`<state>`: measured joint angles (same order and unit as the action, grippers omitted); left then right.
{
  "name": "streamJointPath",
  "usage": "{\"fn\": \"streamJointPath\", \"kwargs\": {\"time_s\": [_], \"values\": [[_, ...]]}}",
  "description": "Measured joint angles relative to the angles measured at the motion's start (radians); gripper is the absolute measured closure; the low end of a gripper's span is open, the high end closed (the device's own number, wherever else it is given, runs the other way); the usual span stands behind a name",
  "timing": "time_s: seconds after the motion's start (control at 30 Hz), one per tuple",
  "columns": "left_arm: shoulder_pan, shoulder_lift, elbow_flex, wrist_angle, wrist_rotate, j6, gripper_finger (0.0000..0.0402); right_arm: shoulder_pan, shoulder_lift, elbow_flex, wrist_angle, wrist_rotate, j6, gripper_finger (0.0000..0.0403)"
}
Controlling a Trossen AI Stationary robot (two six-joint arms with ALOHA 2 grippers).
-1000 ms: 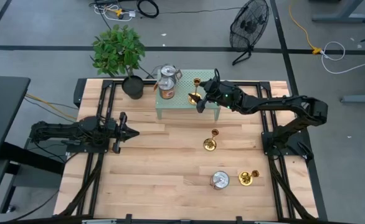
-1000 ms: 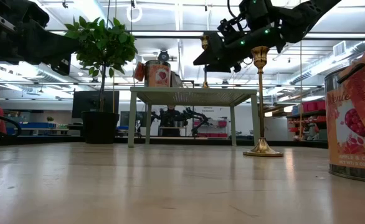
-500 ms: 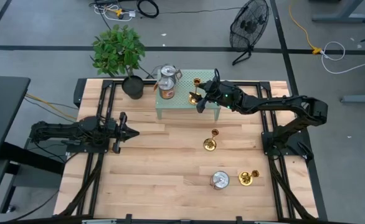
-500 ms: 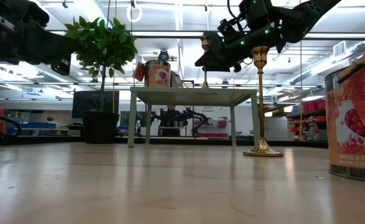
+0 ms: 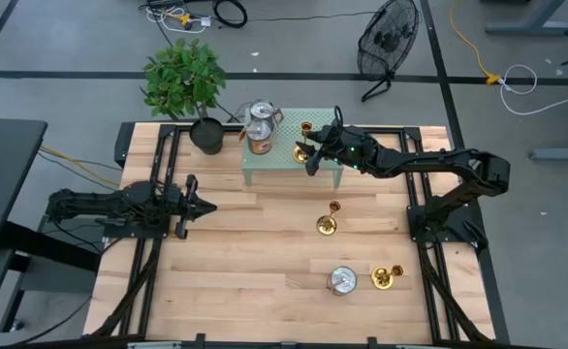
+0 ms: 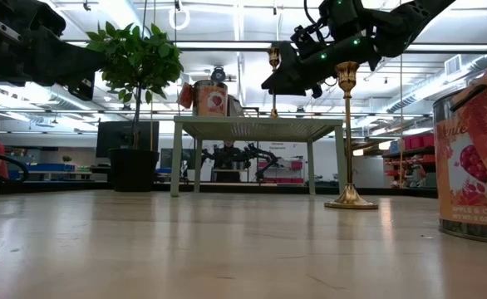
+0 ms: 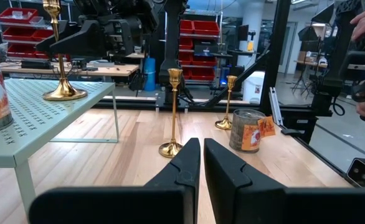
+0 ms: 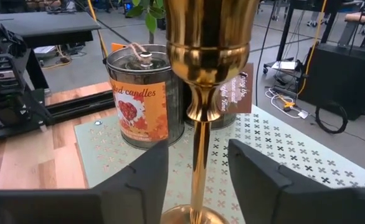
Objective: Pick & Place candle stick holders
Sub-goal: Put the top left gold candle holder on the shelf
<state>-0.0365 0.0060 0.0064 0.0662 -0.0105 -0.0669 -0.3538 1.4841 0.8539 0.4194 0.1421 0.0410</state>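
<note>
One gold candle stick holder (image 8: pixel 199 93) stands by its round base on the pale green perforated stand (image 5: pixel 289 160). It also shows in the high view (image 5: pixel 303 147). My right gripper (image 8: pixel 198 155) is open over the stand, one finger on each side of the holder's thin stem and clear of it. A second holder (image 5: pixel 328 223) stands mid-table. A third holder (image 5: pixel 386 278) stands near the front right. My left gripper (image 5: pixel 206 206) is shut and empty, well above the table's left part.
Two copper-sided tins (image 5: pixel 260 126) stand on the stand's left part, close to the holder. Another tin (image 5: pixel 341 281) stands beside the third holder. A potted plant (image 5: pixel 189 87) stands at the far left. Bare wood lies between the arms.
</note>
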Motion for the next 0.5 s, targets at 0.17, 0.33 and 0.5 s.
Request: {"fn": "streamJointPath", "kwargs": {"time_s": [0.17,0.33,0.5], "values": [[0.000,0.000,0.000,0.000,0.000,0.000,0.0371,0.000,0.000,0.000,0.000,0.000,0.000,0.0257],[0.000,0.000,0.000,0.000,0.000,0.000,0.0371,0.000,0.000,0.000,0.000,0.000,0.000,0.0274],[0.000,0.000,0.000,0.000,0.000,0.000,0.0371,0.000,0.000,0.000,0.000,0.000,0.000,0.0288]]}}
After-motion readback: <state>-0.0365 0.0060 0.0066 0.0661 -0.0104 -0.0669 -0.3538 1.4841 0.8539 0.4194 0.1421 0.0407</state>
